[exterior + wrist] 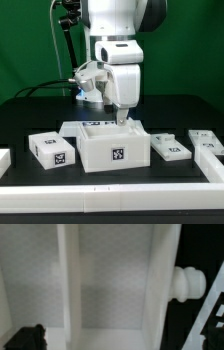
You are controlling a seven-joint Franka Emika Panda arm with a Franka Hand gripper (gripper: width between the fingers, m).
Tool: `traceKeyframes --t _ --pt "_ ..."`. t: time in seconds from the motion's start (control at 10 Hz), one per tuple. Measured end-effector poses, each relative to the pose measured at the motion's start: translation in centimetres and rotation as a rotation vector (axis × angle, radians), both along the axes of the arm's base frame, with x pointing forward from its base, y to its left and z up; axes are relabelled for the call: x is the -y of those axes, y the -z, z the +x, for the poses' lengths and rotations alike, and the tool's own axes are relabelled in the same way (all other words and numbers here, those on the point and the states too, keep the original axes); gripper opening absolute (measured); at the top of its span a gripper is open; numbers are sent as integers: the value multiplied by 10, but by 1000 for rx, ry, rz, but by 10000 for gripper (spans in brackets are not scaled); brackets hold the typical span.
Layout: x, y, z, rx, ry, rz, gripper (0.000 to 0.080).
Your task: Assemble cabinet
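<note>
Tool: I am holding my tool (122,119) spread wide, with its tips hanging at the cabinet's open top. I am pinching nothing that I can see.
Cabinet: the cabinet (113,148) is sitting on the black bench (25,120) right under my tool, showing one square marker on its front.
Wrist view: the cabinet's white walls (70,280) are filling the picture. Two dark fingertips are showing beside them, and a round white knob (190,286) is sticking out of the cabinet's outer side.
Blocks: one marked block (52,150) is lying near the cabinet on the exterior view's left, and another block (170,147) is lying near it on the exterior view's right. Neither is touching it.
</note>
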State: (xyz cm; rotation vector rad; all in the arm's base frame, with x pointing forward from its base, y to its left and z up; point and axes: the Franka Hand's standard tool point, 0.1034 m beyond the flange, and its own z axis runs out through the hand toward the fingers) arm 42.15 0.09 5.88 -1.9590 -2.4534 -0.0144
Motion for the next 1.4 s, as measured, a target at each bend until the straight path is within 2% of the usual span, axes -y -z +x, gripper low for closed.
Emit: traceKeyframes --t 0.1,0.3,0.5,0.8,1.0,1.2,1.3,1.4 --pt "0 3 -5 -6 0 1 796" --pt "-3 14 -26 -25 -2 6 796" --pt "-4 24 -37 -52 -2 10 796" --pt "-5 38 -38 -76 5 17 796" --pt "-3 38 -36 -78 10 17 796" --pt "-1 38 -35 -80 20 17 547" --pt "-1 39 -35 -81 23 17 547" --pt "-1 39 -36 -81 26 17 334"
